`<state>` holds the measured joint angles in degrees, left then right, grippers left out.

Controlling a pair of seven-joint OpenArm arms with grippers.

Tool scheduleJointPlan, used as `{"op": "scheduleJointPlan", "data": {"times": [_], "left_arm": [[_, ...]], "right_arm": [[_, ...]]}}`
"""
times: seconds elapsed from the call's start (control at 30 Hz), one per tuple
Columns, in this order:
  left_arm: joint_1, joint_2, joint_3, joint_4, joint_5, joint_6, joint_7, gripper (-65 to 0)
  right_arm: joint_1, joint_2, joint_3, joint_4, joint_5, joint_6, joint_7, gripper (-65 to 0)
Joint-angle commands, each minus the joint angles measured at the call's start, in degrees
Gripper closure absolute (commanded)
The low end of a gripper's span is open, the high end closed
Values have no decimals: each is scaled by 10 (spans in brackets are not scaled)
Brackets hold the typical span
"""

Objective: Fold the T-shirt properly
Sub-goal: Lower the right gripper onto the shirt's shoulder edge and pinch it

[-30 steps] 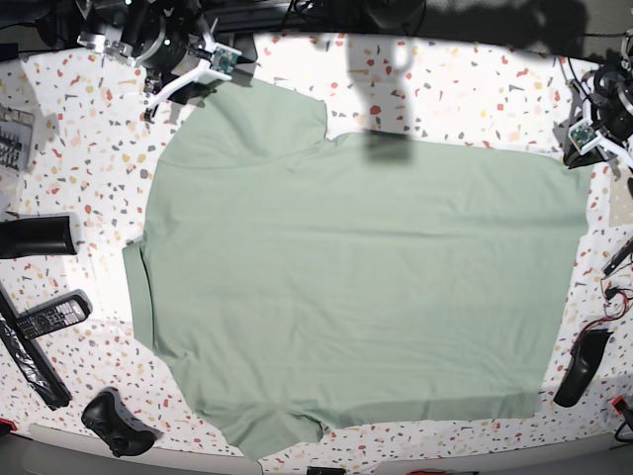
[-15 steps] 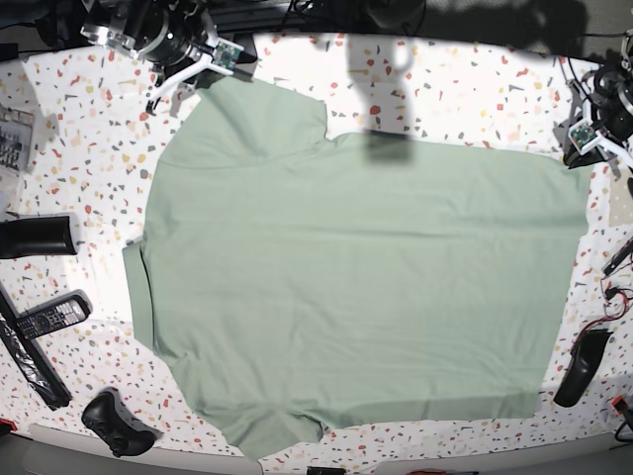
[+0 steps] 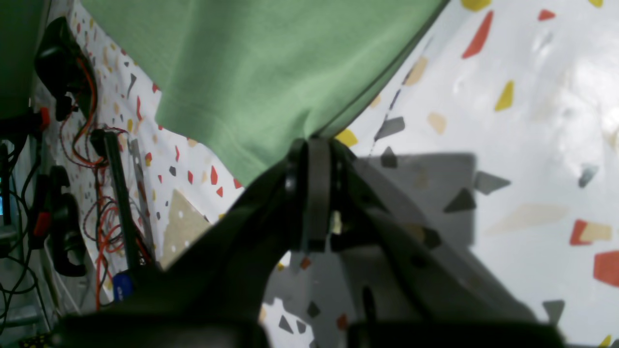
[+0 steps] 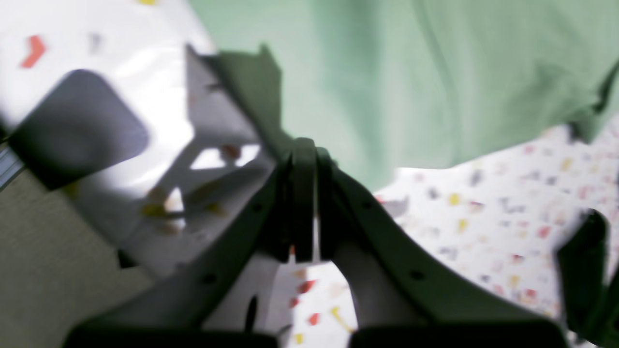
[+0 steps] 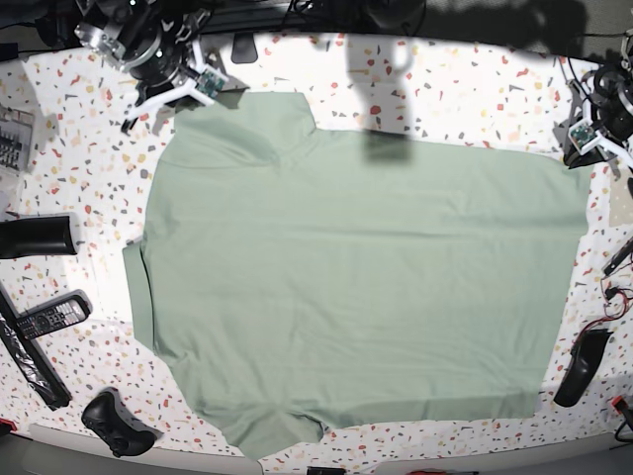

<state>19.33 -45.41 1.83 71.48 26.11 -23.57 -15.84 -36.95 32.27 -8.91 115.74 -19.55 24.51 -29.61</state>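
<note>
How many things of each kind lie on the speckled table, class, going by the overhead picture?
T-shirt: 1
Remote control: 1
Game controller: 1
Black cylinder: 1
Long black bar: 1
Black handle-shaped tool: 1
Total: 6
</note>
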Motion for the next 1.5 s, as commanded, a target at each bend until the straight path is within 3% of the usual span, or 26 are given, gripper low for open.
{"op": "scheduleJointPlan", "data": {"times": [0.0,0.17,0.3,0.4,0.47,0.63,0.83,0.9,1.0,1.1,1.47], "left_arm": [[-1,-10,-3,3,2,-7,3,0],[-1,-10,-3,3,2,-7,3,0],[-1,-10,-3,3,2,-7,3,0],[-1,-10,-3,3,2,-7,3,0],[-1,-10,-3,3,2,-7,2,0],[-1,-10,-3,3,2,-7,-7,0],[-1,-10,-3,3,2,-7,-7,0],[-1,-10,-3,3,2,-7,-7,0],[-1,-10,-3,3,2,-7,-7,0],[-1,-10,-3,3,2,-7,-7,0],[-2,-10,-3,3,2,-6,-7,0]], "right_arm": [[1,6,2,19,3,-5,9,0],[1,6,2,33,25,-3,-10,0],[1,6,2,33,28,19,-73,-4],[1,11,2,30,28,40,-76,-233],[1,11,2,23,23,40,-55,-284],[4,10,2,-4,-29,39,17,-284],[43,10,2,-42,-32,19,17,-277],[55,9,2,-47,-23,16,17,-207],[56,9,2,-47,16,20,16,-4],[55,9,2,-47,24,42,15,0],[57,9,2,-9,37,37,11,0]]}}
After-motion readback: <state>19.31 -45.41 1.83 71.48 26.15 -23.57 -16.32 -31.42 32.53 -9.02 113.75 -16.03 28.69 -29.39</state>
